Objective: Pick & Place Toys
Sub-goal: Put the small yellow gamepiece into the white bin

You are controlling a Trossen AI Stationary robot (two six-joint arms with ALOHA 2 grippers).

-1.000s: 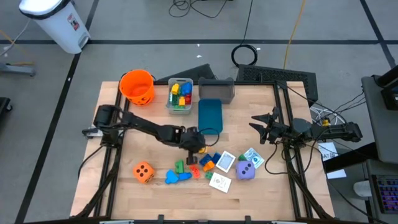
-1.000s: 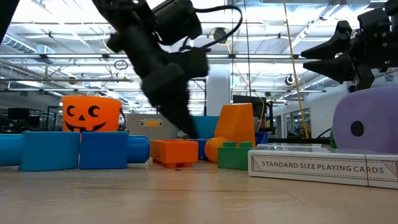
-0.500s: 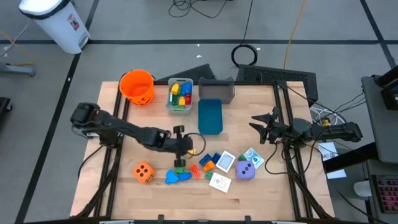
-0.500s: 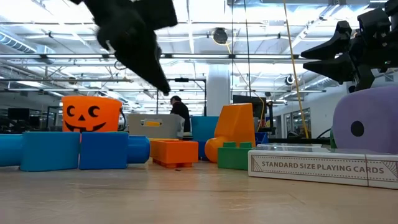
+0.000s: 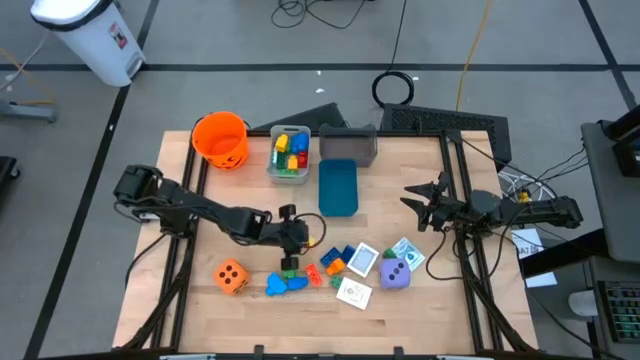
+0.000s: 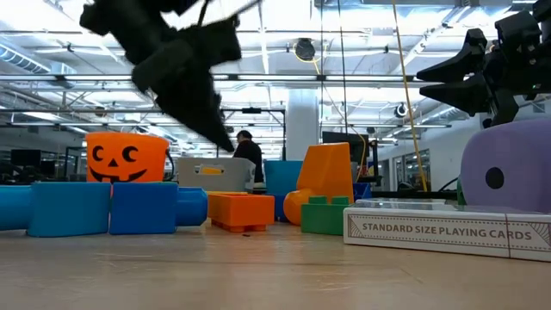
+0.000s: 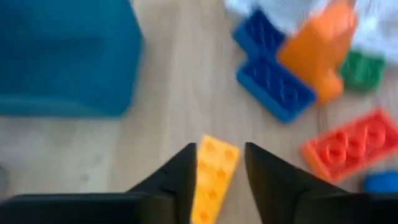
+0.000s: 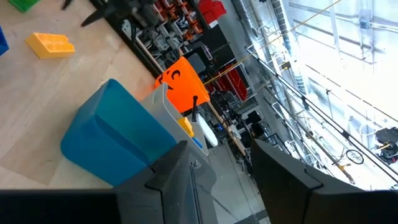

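Left hand (image 5: 291, 235) hovers over the toy cluster, fingers narrowly parted around a yellow block (image 7: 212, 177) that lies flat on the table (image 5: 190, 290); not gripped yet, by the look of it. Blue blocks (image 7: 272, 71), orange block (image 7: 318, 46) and red block (image 7: 345, 149) lie just beyond. Blue bin (image 5: 338, 186) sits near. Step in hand, judged: grasp yellow block. Centre the fingers across its narrow sides, descend straight, close fully before lifting. Right hand (image 5: 420, 204) waits at the table's right edge, fingers partly apart, holding nothing.
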